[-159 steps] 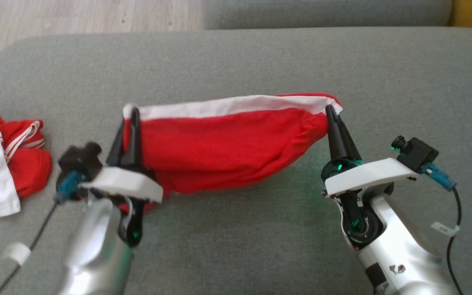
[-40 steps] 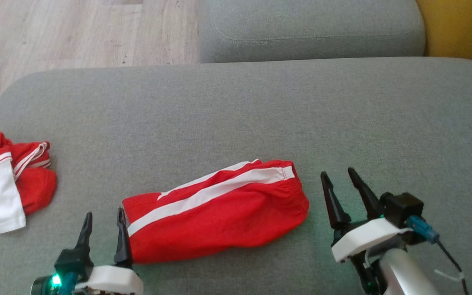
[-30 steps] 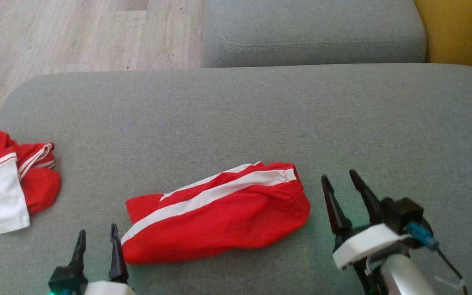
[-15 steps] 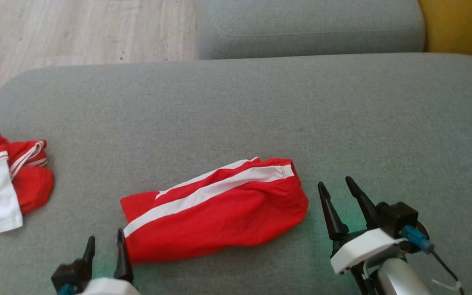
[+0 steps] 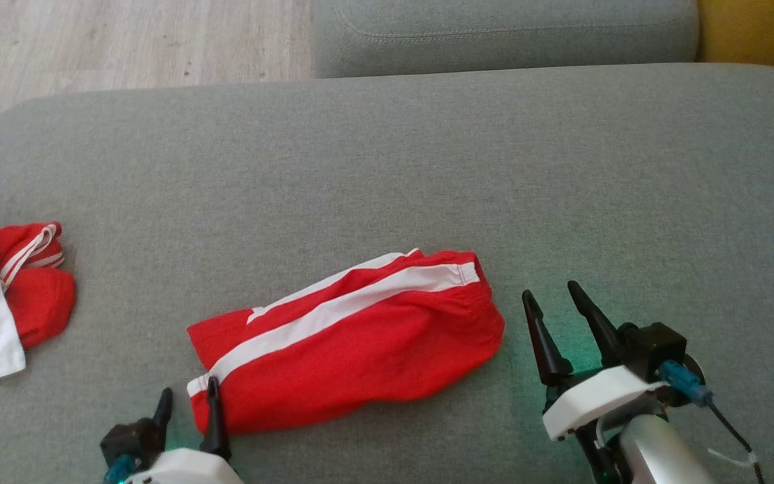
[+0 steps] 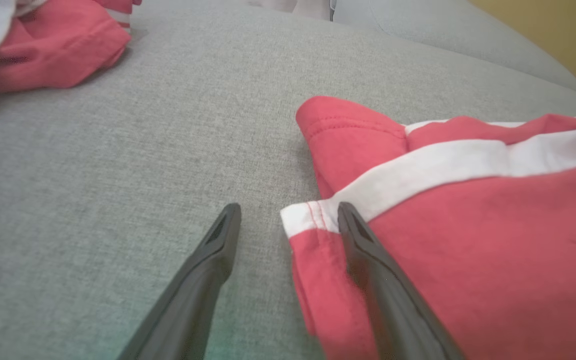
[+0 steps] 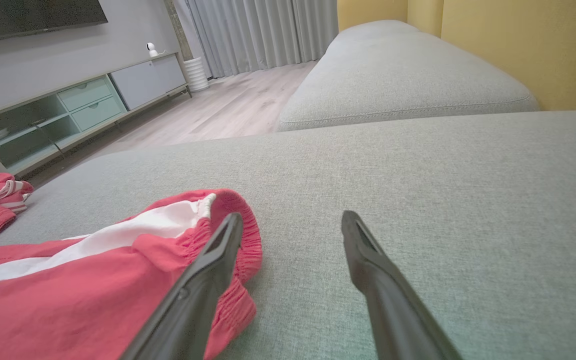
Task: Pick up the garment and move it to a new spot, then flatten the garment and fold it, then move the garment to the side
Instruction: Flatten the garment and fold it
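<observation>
So there's a big grey sofa cushion with a crumpled heap of red and white clothes sitting way over at its left edge, and a second grey cushion butting up against the far side. Past that it's pale wood floor and a yellow sofa backrest. The right wrist view also catches a low TV cabinet with a small white gadget on top, plus grey curtains.

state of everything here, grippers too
red garment: folded, lying flat on the sofa cushion, held by neither gripper
left gripper: open, fingers astride the garment's white-striped hem corner
right gripper: open, empty, just beside the garment's waistband end
second garment: crumpled in a heap at the cushion's left edge
</observation>
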